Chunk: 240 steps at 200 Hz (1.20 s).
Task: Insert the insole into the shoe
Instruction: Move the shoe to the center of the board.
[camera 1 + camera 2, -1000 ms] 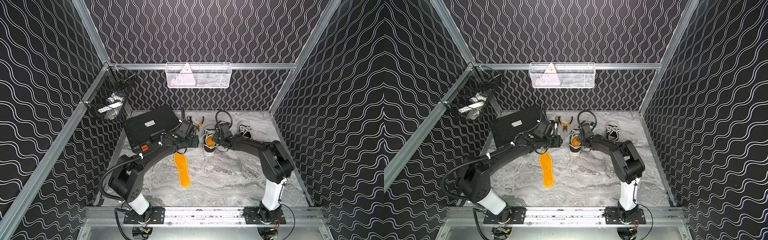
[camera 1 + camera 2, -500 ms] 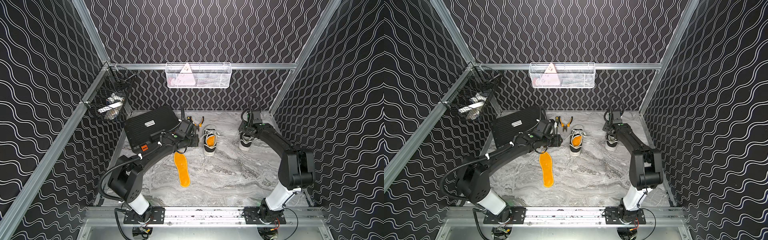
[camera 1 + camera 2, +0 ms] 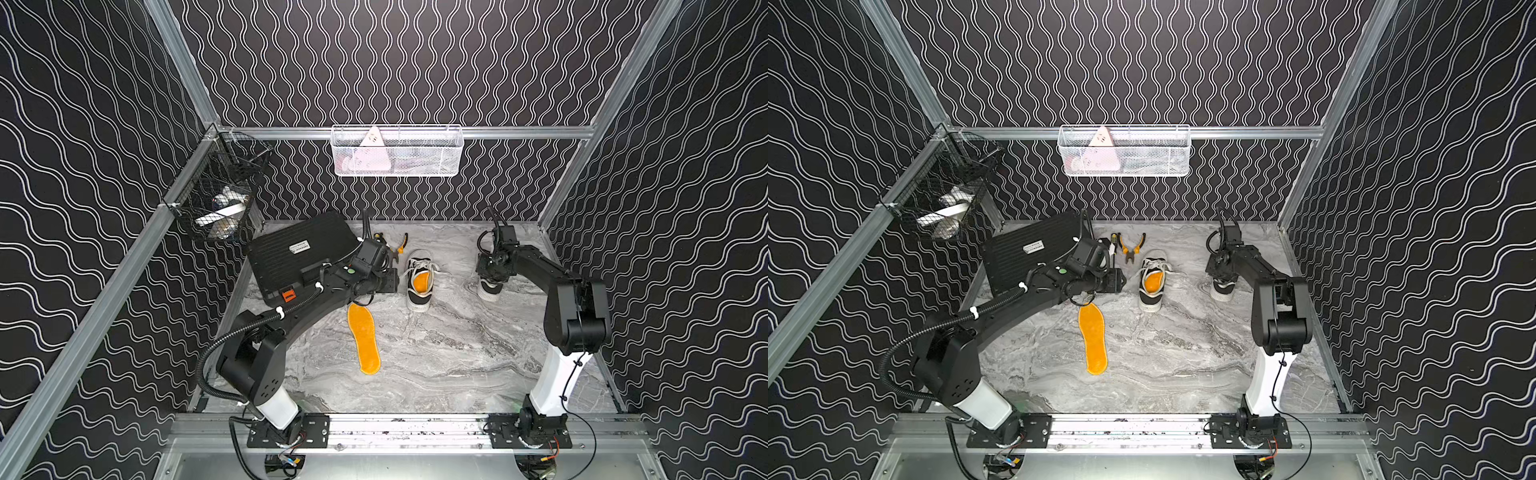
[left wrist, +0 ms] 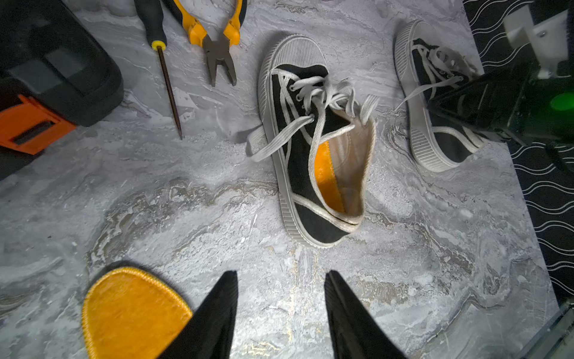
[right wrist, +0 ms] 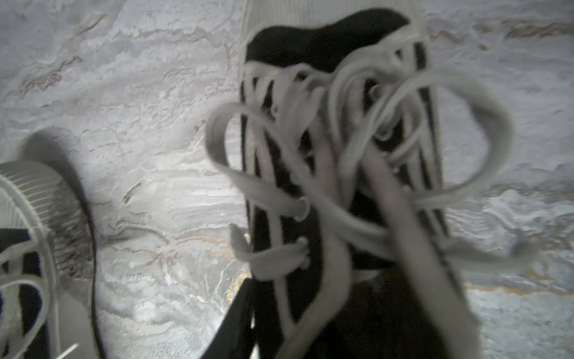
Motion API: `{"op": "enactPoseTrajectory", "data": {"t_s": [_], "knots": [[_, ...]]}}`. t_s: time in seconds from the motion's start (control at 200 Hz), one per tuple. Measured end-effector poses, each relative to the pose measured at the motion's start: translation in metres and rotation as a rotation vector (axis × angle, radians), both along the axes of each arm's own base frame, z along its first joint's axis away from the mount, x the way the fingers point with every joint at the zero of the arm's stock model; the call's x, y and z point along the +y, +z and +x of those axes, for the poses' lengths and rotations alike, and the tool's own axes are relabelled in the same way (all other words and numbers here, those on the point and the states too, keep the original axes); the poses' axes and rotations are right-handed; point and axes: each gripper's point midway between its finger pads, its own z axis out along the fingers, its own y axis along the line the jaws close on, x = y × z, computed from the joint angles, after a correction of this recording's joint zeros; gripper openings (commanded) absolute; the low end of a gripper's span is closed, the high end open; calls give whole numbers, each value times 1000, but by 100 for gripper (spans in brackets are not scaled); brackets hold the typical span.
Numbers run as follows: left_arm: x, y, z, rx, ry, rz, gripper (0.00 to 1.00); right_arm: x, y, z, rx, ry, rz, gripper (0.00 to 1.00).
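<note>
**One insole loose, one already in a shoe**

The grey marbled tabletop sits between black walls with white wavy lines. There are two orange insoles. The loose insole lies flat, nearest, left of centre. My left gripper hangs spread and empty by its far end. The second insole sits in the middle shoe.

There are two shoes. My right gripper is down on the right shoe; I cannot tell whether it pinches.

Farther left:
- one pliers
- one screwdriver
- one black case, its white label unreadable

Two baskets hang beyond: a black basket and a white basket.

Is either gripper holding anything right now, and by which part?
The left gripper holds nothing, jaws open. The right gripper is down over the laced throat of the black canvas sneaker beneath it; whether it grips cannot be told.
</note>
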Motion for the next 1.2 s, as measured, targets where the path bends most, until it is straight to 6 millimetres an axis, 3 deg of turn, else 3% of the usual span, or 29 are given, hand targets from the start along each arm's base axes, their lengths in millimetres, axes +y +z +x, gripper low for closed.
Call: {"op": "enactPoseTrajectory", "data": {"t_s": [0.215, 0.375, 0.59, 0.761, 0.896, 1.036, 1.201], "knots": [[-12, -2, 0, 4, -38, 14, 51, 44, 17, -32, -10, 77, 20, 18], [-35, -3, -9, 13, -94, 14, 51, 77, 18, -75, 2, 115, 44, 21], [-63, -3, -30, 16, -168, 18, 51, 104, 11, -129, 48, 146, 88, 28], [-95, -1, -48, 9, -257, 18, 51, 97, 34, -142, 13, 119, 103, 43], [-118, -8, -59, 15, -333, 25, 52, 66, 51, -136, -20, 35, 100, 43], [-154, -12, -68, 4, -431, 46, 55, 35, 45, -128, -3, -31, 73, 40], [-176, -25, -66, 14, -453, 63, 57, 37, 27, -122, 58, 3, 74, 40]]}}
